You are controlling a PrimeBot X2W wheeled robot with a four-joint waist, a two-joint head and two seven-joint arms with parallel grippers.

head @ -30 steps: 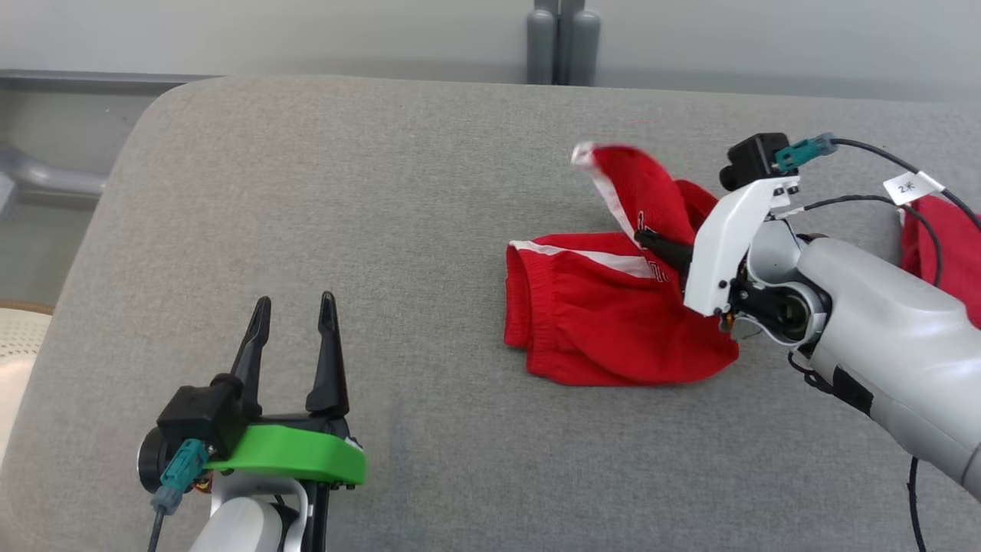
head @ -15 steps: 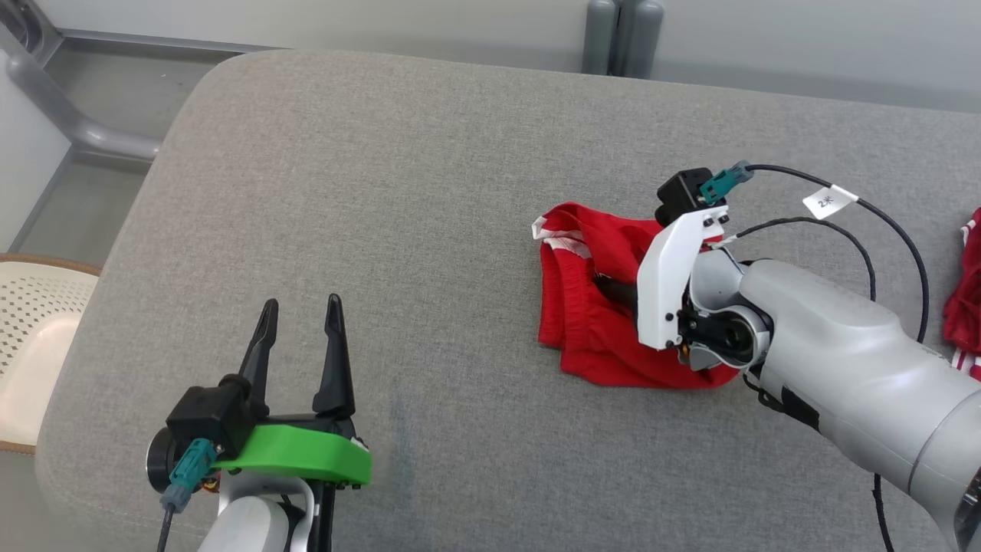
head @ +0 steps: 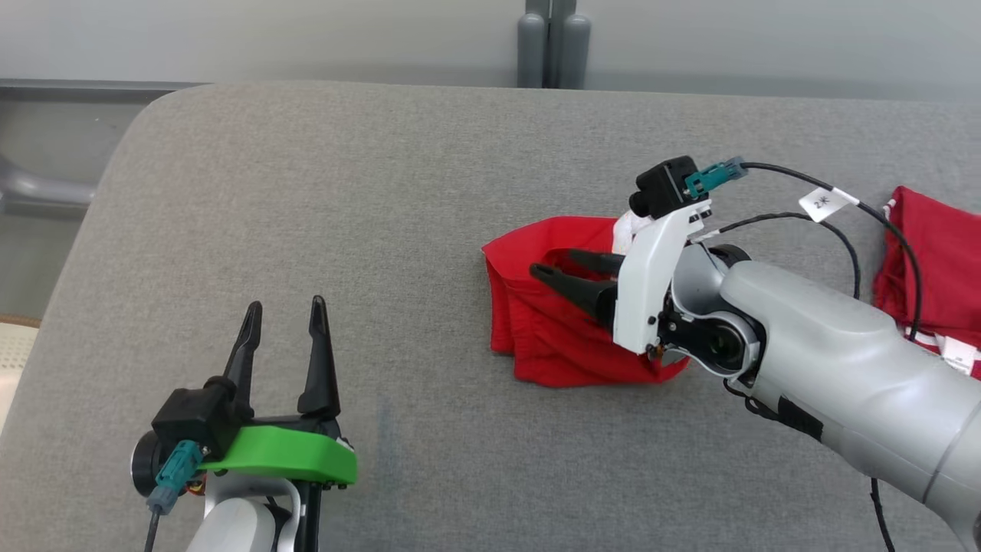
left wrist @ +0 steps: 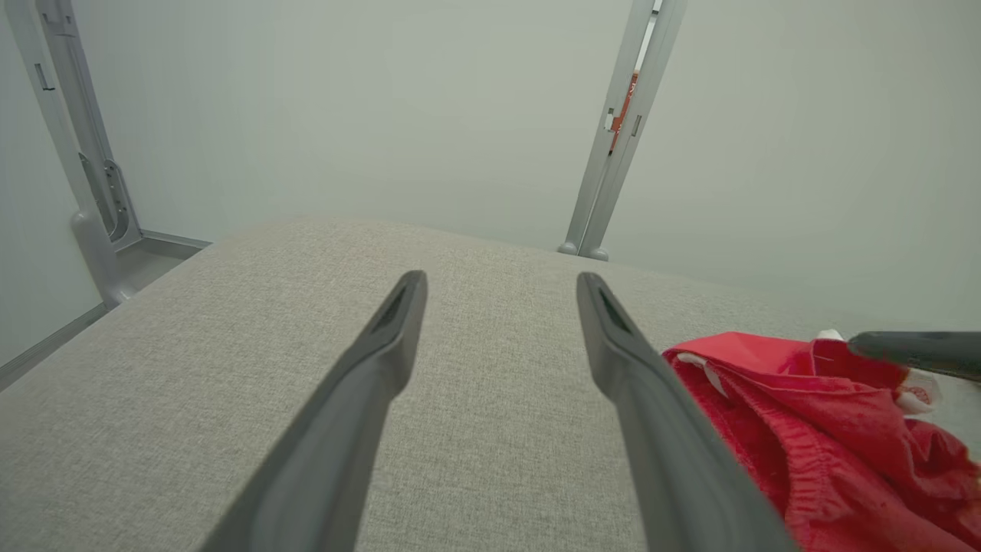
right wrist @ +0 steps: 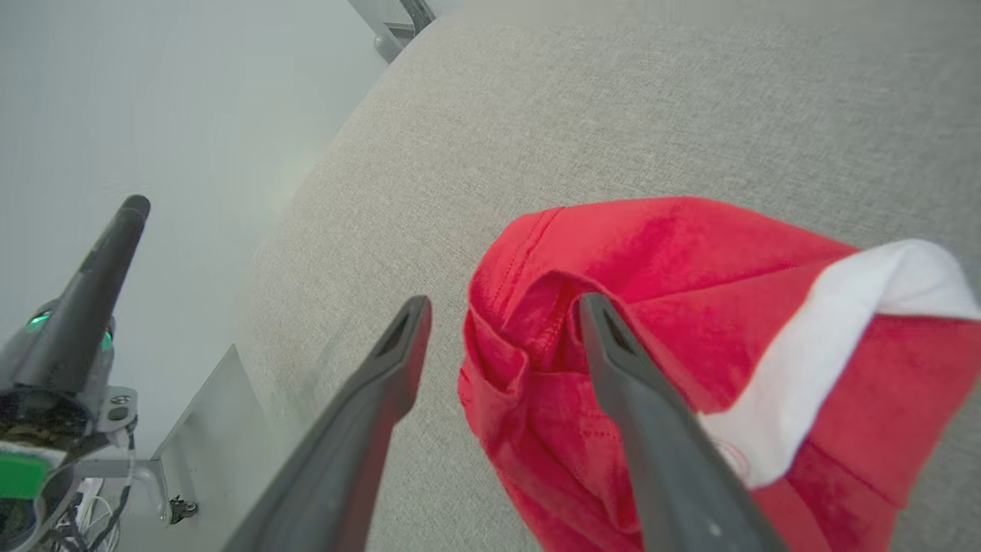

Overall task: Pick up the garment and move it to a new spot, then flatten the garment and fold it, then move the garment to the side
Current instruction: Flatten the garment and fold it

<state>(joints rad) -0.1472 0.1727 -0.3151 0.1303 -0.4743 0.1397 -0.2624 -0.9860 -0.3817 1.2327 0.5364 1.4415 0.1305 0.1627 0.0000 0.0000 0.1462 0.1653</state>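
Note:
The garment [head: 552,337], red with white trim, lies in a folded bundle on the grey padded table [head: 345,192], right of centre. My right gripper [head: 553,261] hovers just over its top, fingers pointing left and spread open, gripping nothing. In the right wrist view the right gripper [right wrist: 503,303] has one finger over the garment [right wrist: 690,261] and the other over bare table beside its folded edge. My left gripper [head: 285,305] stands open and empty at the lower left, well clear of the cloth. In the left wrist view, past the open left gripper [left wrist: 500,280], the garment [left wrist: 805,429] lies to the right.
A second red cloth [head: 935,261] lies at the table's right edge, behind my right forearm. Black cables with a white tag [head: 824,201] loop over that arm. Grey posts [head: 548,46] stand behind the table. The table's rounded left edge drops to the floor.
My right gripper has opened and let go of the garment; the raised flap it held has dropped onto the bundle. The head camera swung. The left arm stayed put.

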